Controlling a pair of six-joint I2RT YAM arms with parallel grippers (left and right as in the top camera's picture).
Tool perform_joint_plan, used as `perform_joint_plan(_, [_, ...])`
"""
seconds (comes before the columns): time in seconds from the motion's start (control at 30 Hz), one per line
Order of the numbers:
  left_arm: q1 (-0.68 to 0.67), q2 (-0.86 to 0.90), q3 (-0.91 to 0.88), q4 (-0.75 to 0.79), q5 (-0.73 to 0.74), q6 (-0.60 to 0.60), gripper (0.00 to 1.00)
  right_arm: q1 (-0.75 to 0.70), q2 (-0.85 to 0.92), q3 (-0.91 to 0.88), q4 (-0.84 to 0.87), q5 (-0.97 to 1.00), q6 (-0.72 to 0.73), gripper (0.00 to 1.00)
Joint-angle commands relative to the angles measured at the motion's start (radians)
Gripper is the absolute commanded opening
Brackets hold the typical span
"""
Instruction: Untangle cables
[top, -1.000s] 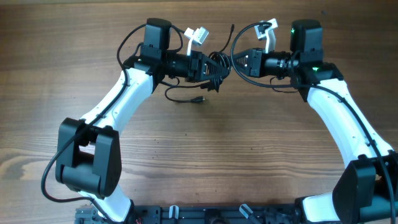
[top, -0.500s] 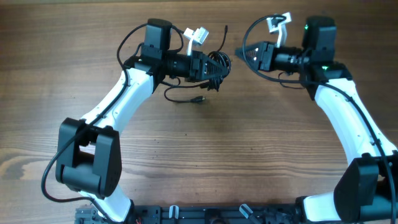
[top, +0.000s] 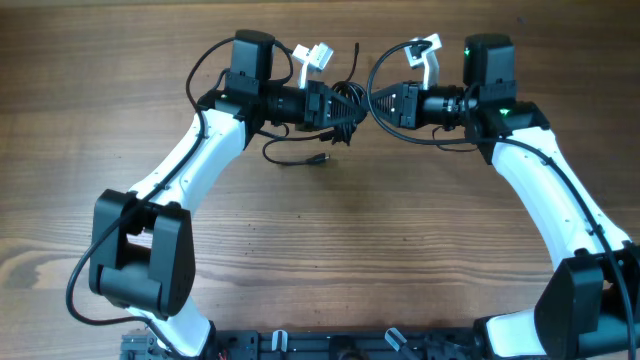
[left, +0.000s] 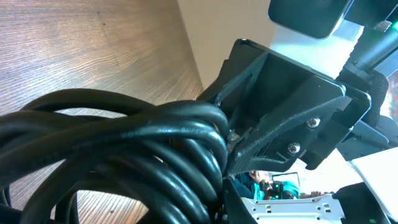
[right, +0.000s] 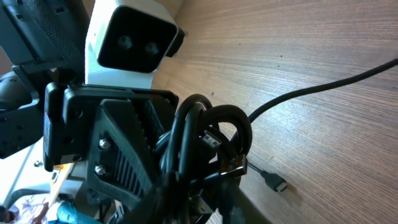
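Cables (top: 345, 110), overhead: knot pinched in pressed-together left gripper (top: 336, 105), long axis crosswise to the line between arms, right gripper (top: 377, 100) just beside it on the opposite side; tail (top: 285, 160) hanging above table (top: 320, 260), plug (top: 319, 159) pointing toward right arm. Left wrist: cables (left: 124, 155) filling foreground, right gripper tips at their edge. Right wrist: cables (right: 205, 137) dead ahead; own jaw spread not discernible.

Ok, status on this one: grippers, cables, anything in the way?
Left gripper shut on the cable bundle. Right gripper at the bundle, grip unclear. One plug end hangs loose above the table. No obstruction seen.
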Motion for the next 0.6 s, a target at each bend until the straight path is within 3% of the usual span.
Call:
perform_joint_plan(0.0, [-0.008, -0.017, 0.008, 0.009, 0.02, 0.023, 0.04, 0.024, 0.006, 0.002, 0.006, 0.0, -0.022, 0.21])
perform_joint_plan(0.27, [-0.008, -0.017, 0.008, 0.009, 0.021, 0.019, 0.04, 0.089, 0.007, 0.002, 0.006, 0.127, -0.02, 0.05])
perform_joint_plan(0.57, [-0.007, -0.017, 0.008, -0.015, 0.019, 0.02, 0.04, -0.043, -0.01, 0.002, 0.013, 0.261, 0.135, 0.04])
